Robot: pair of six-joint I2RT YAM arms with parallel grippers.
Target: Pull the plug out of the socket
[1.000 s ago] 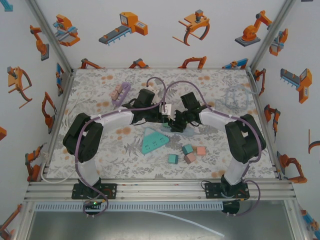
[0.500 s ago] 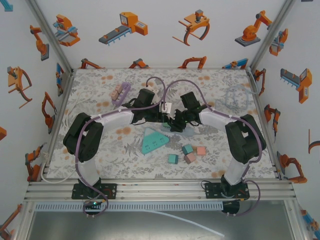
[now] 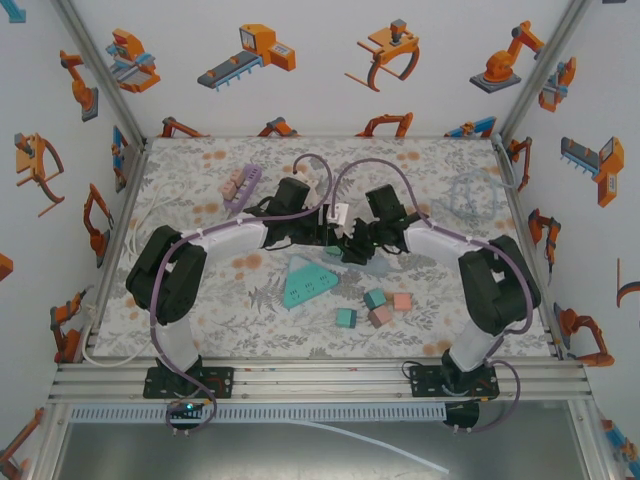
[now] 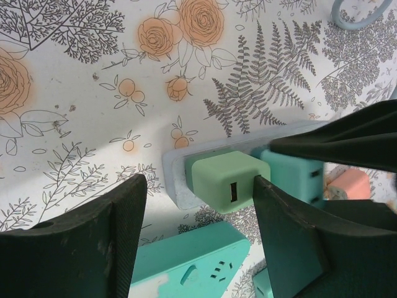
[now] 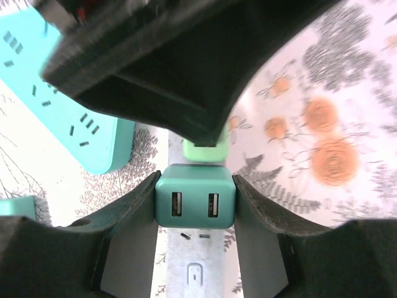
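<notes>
Floral tabletop [image 4: 74, 74]: grey socket strip [image 4: 177, 183]; right gripper [image 5: 195, 208] clamped on teal plug [image 5: 195, 202]; left gripper [image 4: 198, 186] parted, straddling green plug [image 4: 226, 186], one finger touching.

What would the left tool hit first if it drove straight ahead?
Probably the light green USB charger, framed by the left tool and seated on the grey power strip; depth unclear.

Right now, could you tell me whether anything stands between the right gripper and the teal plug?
Nothing visible: the right gripper clamps the teal plug on both sides. The left gripper crowds close, straddling the green plug.
</notes>
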